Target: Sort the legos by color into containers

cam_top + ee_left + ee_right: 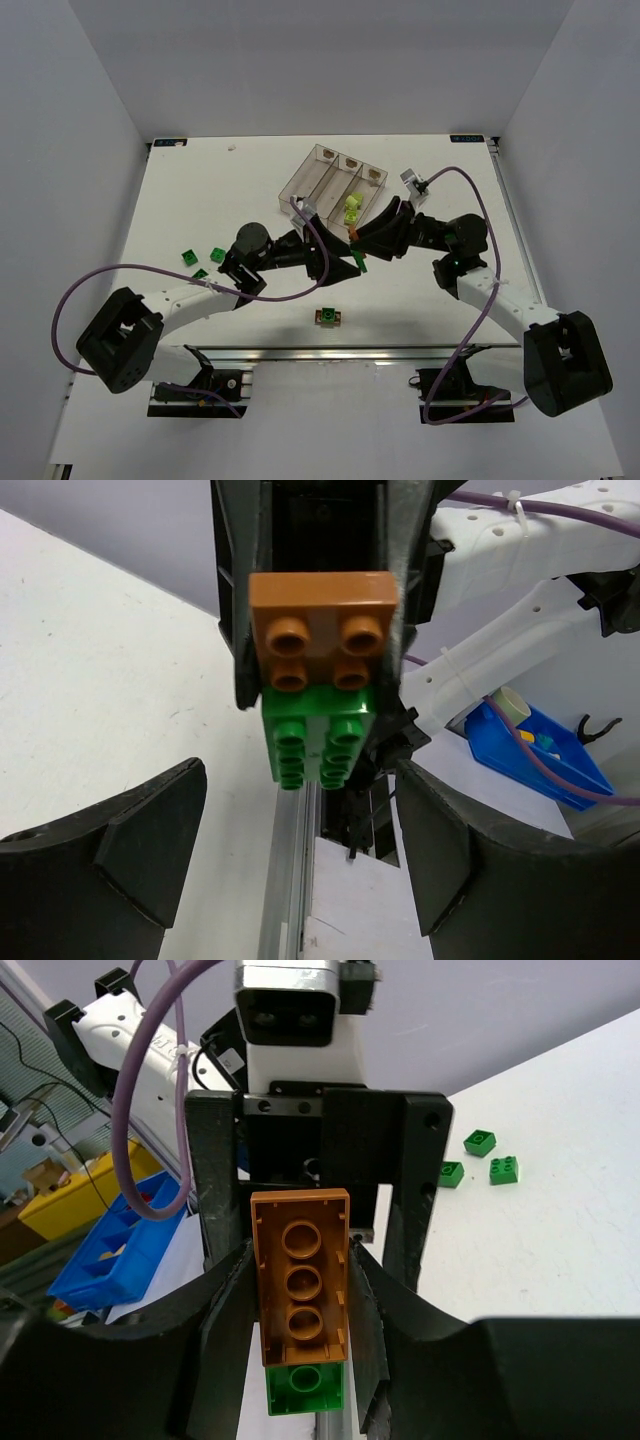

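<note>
My right gripper (300, 1260) is shut on an orange-brown brick (300, 1280) with a bright green brick (305, 1390) stuck to its end. It holds them above the table centre (358, 243). My left gripper (300, 772) is open and faces this pair head-on, its fingers (150, 830) spread on either side just short of the green brick (320, 730) and the orange-brown one (320, 600). It also shows in the top view (345, 262). The three joined clear containers (335, 178) lie behind, with pale yellow-green bricks (352, 210) at their near end.
Three loose green bricks (200, 260) lie on the table at the left, also visible in the right wrist view (480, 1155). A green brick on a brown one (328, 318) sits near the front edge. The aluminium rail (330, 352) runs along the front.
</note>
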Controlling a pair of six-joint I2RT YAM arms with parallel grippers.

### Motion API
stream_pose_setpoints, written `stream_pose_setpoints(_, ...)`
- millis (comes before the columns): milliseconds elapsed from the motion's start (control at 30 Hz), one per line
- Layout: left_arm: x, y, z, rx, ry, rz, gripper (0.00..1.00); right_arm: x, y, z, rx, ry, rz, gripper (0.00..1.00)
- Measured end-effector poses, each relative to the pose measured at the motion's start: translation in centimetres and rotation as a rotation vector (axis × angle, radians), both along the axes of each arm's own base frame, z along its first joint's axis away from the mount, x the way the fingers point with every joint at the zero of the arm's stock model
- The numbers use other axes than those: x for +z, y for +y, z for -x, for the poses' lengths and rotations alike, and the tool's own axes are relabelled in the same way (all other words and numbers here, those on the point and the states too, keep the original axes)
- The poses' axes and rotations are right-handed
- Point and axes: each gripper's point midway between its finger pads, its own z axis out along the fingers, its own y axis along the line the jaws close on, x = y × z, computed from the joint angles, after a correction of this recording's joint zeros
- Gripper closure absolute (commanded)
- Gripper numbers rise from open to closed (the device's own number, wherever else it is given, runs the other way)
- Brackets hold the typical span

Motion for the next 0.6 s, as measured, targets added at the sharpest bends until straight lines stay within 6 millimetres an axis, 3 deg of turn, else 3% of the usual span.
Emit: stream_pose_setpoints(600,0.3,-0.2,0.3,-0.016,-0.010,0.019,0.29,-1.0,1.4,1.1,-0.013,-0.072,-0.034,1.00)
